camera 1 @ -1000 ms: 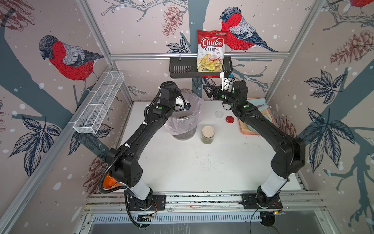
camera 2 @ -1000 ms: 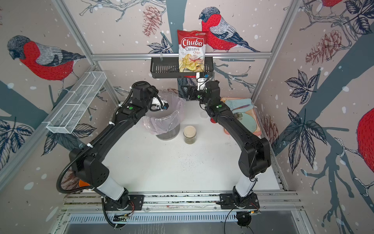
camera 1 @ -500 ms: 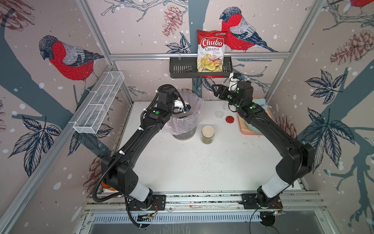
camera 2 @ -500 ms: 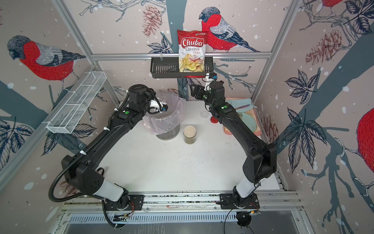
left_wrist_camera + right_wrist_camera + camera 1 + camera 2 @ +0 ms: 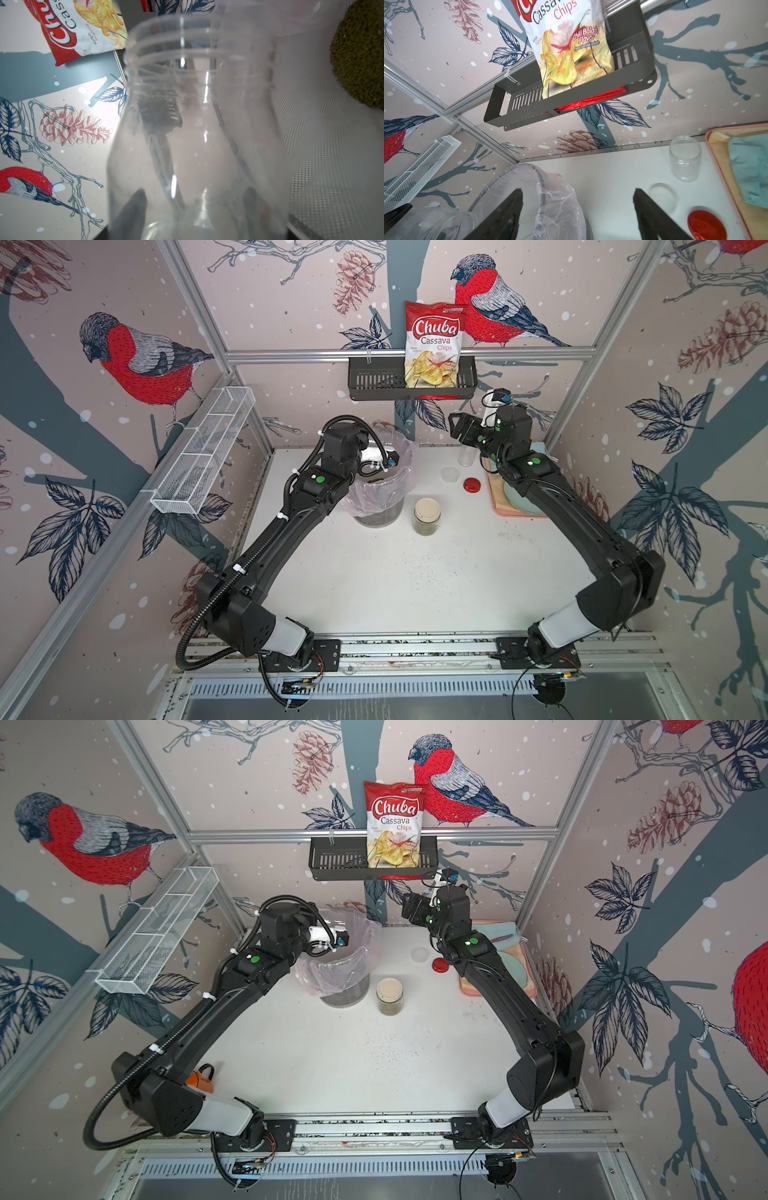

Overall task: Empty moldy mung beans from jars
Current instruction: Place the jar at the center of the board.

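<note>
The white table (image 5: 415, 601) is dusted with dark specks (image 5: 419, 572), thickest near its middle. Toward the back left stands a grey bin (image 5: 380, 520) lined with clear plastic (image 5: 361, 499). Just beside it is a small jar (image 5: 427, 519) with a beige cap (image 5: 427, 507), upright, with dark green beans (image 5: 426, 529) inside. Farther back stands an empty, open jar (image 5: 466, 456). Near it lie what looks like a pale lid (image 5: 449, 474), flat, and a red lid (image 5: 472, 484). A pinkish tray (image 5: 496, 499) sits along the right edge.
</note>
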### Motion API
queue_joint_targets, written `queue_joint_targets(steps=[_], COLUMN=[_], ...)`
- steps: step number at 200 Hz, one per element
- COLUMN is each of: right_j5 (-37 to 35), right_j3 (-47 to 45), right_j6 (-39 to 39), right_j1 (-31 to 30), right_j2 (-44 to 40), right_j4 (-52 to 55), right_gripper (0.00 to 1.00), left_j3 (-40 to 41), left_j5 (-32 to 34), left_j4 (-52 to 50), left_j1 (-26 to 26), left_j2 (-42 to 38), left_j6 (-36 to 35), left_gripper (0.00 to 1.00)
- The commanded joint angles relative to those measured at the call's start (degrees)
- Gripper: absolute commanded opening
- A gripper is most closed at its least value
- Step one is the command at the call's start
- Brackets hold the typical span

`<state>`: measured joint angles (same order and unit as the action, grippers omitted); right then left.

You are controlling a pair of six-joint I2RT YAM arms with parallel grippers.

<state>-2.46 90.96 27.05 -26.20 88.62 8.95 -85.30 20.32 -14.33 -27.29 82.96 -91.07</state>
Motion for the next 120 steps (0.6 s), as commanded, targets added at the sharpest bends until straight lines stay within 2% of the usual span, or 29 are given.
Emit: queue_joint_targets(steps=[1, 39, 92, 120], right_j5=[-2.35, -4.35, -4.22, -3.29], right_j3=[-0.23, -2.74, -5.11, -6.66], right_j6=[-1.0, -1.67, -3.61, -4.34], right_j1=[-0.03, 0.26, 0.99, 1.76], right_j2=[-1.78, -5.37, -8.54, -10.34], right_j4=[2.18, 3.47, 6.73, 7.92], right_gripper=[0.84, 0.84, 0.84, 0.84], left_j3=[-0.37, -3.48, -7.22, -6.48], left_j5=[-2.63, -5.05, -15.03, -17.0], left_j4=[2.19, 1.35, -0.69, -0.91], left_j1=[-0.87, -1.98, -3.19, -3.93], left_j2=[-1.24, -2.36, -3.5, -4.56], left_j6=[8.41, 17.36, 36.82, 44.78], left_gripper=[0.61, 0.61, 0.61, 0.61])
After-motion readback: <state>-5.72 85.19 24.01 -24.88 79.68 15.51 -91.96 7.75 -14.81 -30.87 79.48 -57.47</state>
